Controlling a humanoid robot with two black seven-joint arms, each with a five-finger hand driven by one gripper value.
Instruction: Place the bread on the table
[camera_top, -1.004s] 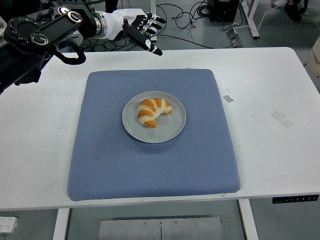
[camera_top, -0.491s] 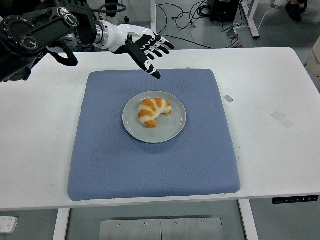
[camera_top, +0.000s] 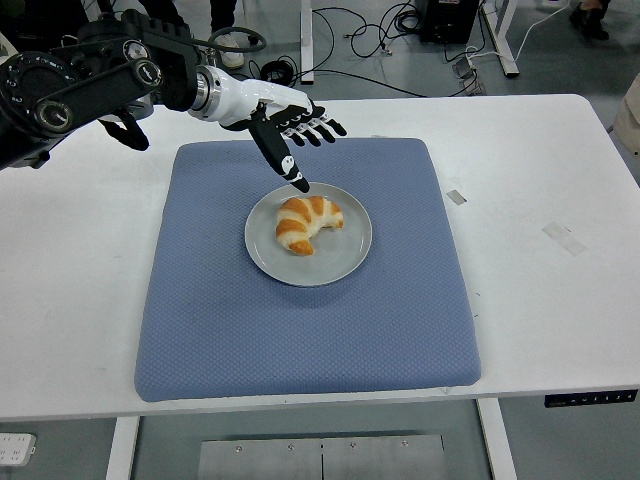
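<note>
Mat (camera_top: 300, 330): bread (camera_top: 306, 222) below robot hand (camera_top: 285, 125) (open).

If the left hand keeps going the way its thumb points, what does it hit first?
Most likely the croissant on the grey plate. The left hand is open, thumb angled down toward the plate's far rim; height above it is unclear.

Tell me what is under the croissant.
The croissant lies on a grey plate, which sits on a blue mat on the white table. The plate's middle under the croissant is hidden.
</note>
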